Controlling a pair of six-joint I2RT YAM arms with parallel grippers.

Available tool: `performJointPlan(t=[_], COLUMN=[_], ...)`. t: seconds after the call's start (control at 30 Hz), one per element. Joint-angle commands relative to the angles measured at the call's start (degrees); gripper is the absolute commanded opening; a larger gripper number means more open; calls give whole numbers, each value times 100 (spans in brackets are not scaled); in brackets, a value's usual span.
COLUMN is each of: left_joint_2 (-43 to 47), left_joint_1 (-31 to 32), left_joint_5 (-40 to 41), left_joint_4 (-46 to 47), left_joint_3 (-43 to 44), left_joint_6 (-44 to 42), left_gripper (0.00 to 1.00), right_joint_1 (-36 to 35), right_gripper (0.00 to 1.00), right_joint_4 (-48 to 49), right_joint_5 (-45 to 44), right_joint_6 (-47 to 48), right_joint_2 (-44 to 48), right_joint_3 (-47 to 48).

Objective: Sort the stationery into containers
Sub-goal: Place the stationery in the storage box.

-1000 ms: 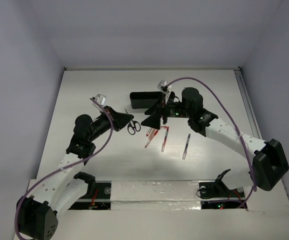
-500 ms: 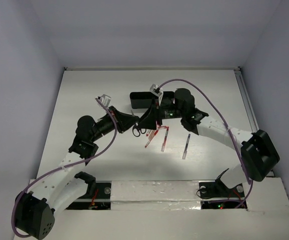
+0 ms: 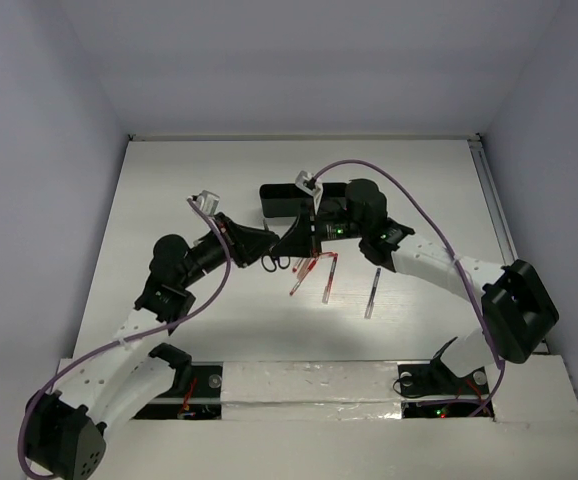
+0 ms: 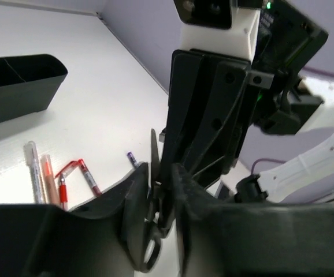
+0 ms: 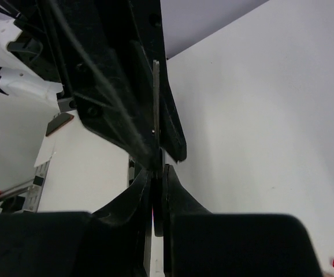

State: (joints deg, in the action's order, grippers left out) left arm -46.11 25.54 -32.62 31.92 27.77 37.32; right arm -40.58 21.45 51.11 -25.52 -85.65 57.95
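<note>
Scissors (image 4: 153,153) sit pinched in right claw (image 5: 156,173); pens (image 3: 314,272) lie unsorted on bench (image 3: 189,180), outside tray (image 4: 17,81).

Top cam: high at near edge, looks down over whole table (image 3: 169,200). Wrist cams: close-up, facing each other; all three share scissors (image 4: 153,153).

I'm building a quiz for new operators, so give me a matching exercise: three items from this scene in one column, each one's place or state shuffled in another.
1. small black-handled scissors
2. long black plastic tray
3. red-and-clear pens

A. lying loose on the white table
B. clamped by right fingers
C. standing at the table's far side

Pairs: 1-B, 2-C, 3-A.
</note>
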Motion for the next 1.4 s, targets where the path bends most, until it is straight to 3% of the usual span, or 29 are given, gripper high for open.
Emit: performJointPlan(t=[0.0,0.03,0.07,0.17,0.2,0.5,0.67,0.83,1.07,1.37], left_joint_2=[356,487,550,734,796,1648,2061,2509,2194,2115], left_joint_1=[21,21,21,21,21,21,21,21,-119,-840], left_joint_5=[527,616,712,1160,1414,2682,2945,3209,3096,2217], left_joint_4=[-62,-159,-438,-1123,-1292,-3463,-4079,-3843,-3887,-3676], left_joint_3=[238,264,351,562,598,1125,1564,1267,1319,1231], left_joint_6=[-163,-251,-304,-523,-550,-1086,-1718,-2044,-2159,-2159], left_gripper=[22,35,59,95,98,99,99,99,99,99], right_joint_1=[-29,-29,-29,-29,-29,471,866,1078,1140,1140], right_gripper=[0,0,0,0,0,0,0,0,0,0], right_joint_4=[359,386,395,474,465,237,-736,-1520,-2742,-2786], right_joint_5=[-347,-400,-557,-672,-699,-735,-665,-444,-558,-734], right_joint_6=[-58,-76,-76,-67,-6,731,1795,2480,3246,3369], right_joint_2=[-31,-48,-57,-206,-259,-882,-1638,-2376,-3158,-3757], right_joint_3=[120,128,137,242,312,1164,2087,3219,4380,4900])
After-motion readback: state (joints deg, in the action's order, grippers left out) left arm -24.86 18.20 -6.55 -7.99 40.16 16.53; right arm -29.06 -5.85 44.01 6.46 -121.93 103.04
